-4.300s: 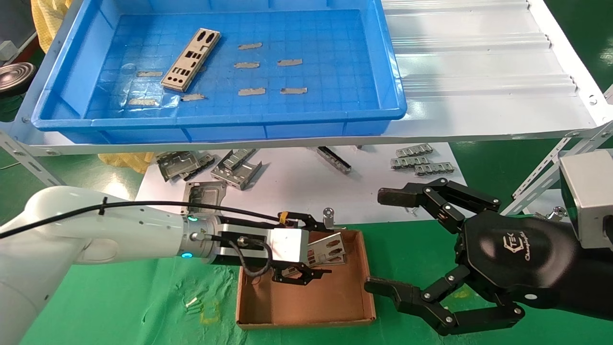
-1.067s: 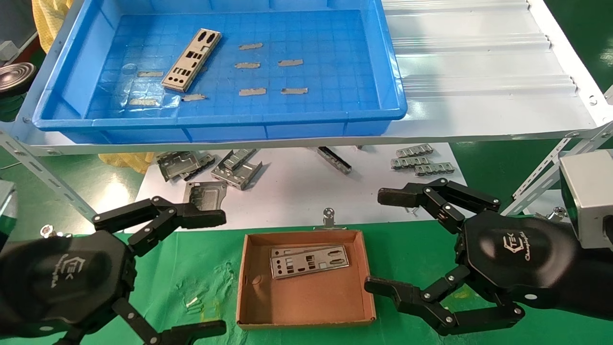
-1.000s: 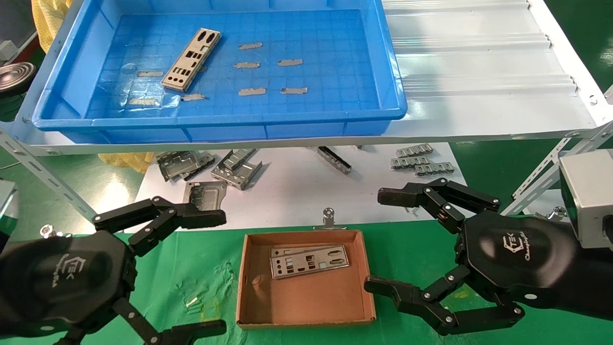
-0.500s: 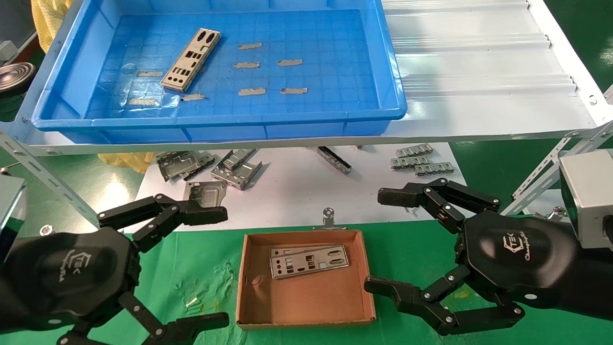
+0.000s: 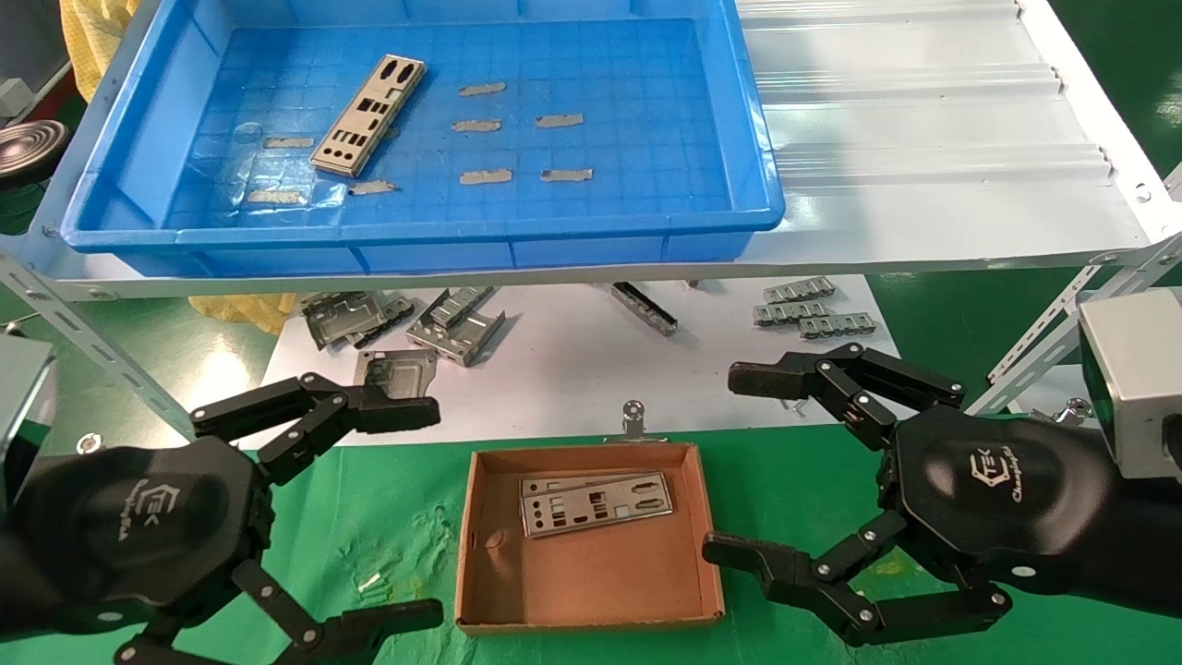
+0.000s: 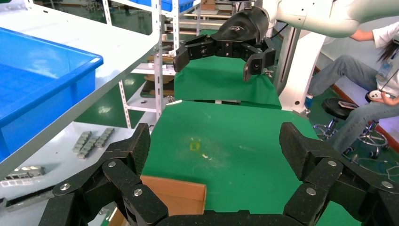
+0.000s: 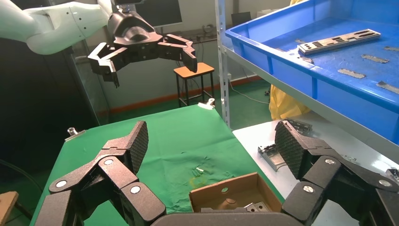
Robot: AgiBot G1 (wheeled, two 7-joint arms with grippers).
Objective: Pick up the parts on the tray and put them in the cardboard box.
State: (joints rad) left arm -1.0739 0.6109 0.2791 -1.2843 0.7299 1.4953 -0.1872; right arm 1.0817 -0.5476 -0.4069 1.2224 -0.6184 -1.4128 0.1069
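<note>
One silver part [image 5: 368, 114] lies slantwise on the floor of the blue tray [image 5: 416, 231] on the white shelf; it also shows in the right wrist view as the part [image 7: 339, 41]. Two more parts [image 5: 596, 503] lie stacked flat in the far half of the cardboard box [image 5: 591, 591] on the green cloth. My left gripper [image 5: 434, 515] hangs open and empty to the left of the box. My right gripper [image 5: 722, 464] hangs open and empty to its right. A corner of the box [image 6: 174, 195] shows in the left wrist view.
Grey bent brackets [image 5: 452, 323] and small clips [image 5: 813, 309] lie on the white sheet under the shelf. Several grey strips [image 5: 485, 175] sit on the tray floor. A metal clamp [image 5: 633, 417] stands at the box's far edge.
The left gripper, earlier shut on a part over the box, has let it go and drawn back to the left, open. The part now lies in the box. The right arm has not moved.
</note>
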